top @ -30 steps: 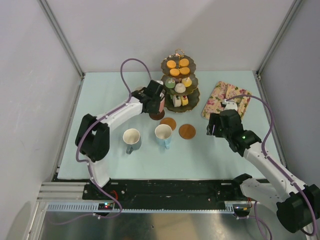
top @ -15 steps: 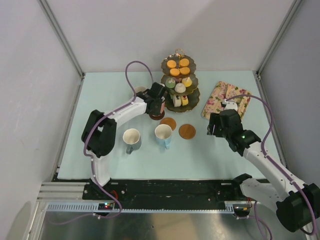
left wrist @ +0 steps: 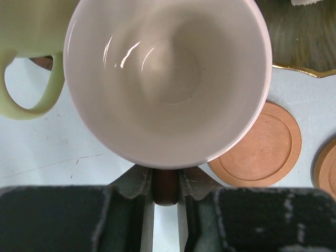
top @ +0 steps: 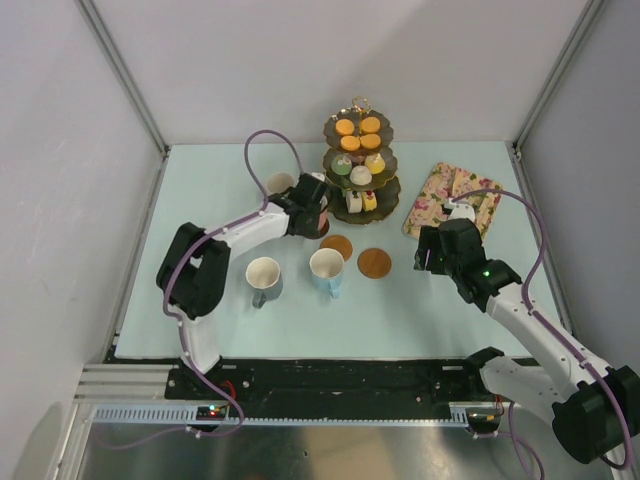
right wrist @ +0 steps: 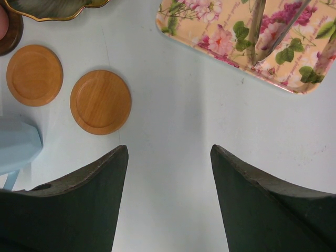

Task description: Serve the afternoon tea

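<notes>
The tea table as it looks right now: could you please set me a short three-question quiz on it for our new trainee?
1. True or false: the right hand is shut.
2. Which mug does the left hand pinch by the handle? A grey, B pink, C blue.
3. How many orange cakes sit on the top tier of the stand?
Key: 1 false, its jaws stand open and empty. 2 B, the pink mug. 3 four.
</notes>
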Available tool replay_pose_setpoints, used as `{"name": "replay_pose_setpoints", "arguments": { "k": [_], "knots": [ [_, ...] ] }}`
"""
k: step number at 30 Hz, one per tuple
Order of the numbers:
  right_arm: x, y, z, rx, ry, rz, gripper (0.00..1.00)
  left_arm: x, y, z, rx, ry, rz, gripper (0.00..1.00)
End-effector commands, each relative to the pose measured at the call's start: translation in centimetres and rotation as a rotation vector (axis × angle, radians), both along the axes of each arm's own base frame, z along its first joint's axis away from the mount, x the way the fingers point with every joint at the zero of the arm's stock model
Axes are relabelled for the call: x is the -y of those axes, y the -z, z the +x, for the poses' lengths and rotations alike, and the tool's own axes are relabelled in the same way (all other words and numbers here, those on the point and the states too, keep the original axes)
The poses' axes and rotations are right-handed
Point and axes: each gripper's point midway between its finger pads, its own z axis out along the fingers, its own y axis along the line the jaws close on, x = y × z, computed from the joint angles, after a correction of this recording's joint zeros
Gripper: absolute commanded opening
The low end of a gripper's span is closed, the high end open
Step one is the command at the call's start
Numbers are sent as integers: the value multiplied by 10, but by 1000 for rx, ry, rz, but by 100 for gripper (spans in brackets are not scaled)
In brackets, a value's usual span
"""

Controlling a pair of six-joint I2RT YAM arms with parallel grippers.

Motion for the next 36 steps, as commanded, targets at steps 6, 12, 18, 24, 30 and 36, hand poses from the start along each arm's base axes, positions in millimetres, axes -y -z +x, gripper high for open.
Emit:
{"name": "replay_pose_setpoints", "arguments": {
  "k": [6, 12, 18, 24, 30, 36],
  "knots": [
    [2, -7, 2, 19, 19, 6, 70, -17, -8, -24, -9, -38, -39, 0],
    [0, -8, 3, 19, 14, 17, 70, -27, -9, -32, -16, -46, -28, 0],
    [0, -7, 2, 15, 16, 19, 70, -29, -11, -34, -15, -40, -24, 0],
    [0, -7, 2, 14, 13, 20, 70, -19, -20, -24, 2, -13, -42, 2],
    [0, -8, 1, 15, 17, 20, 70, -18, -23, -24, 5, -12, -50, 15],
    [0, -7, 1, 15, 18, 25, 70, -19, -23, -29, 3, -14, -58, 34]
  ]
}}
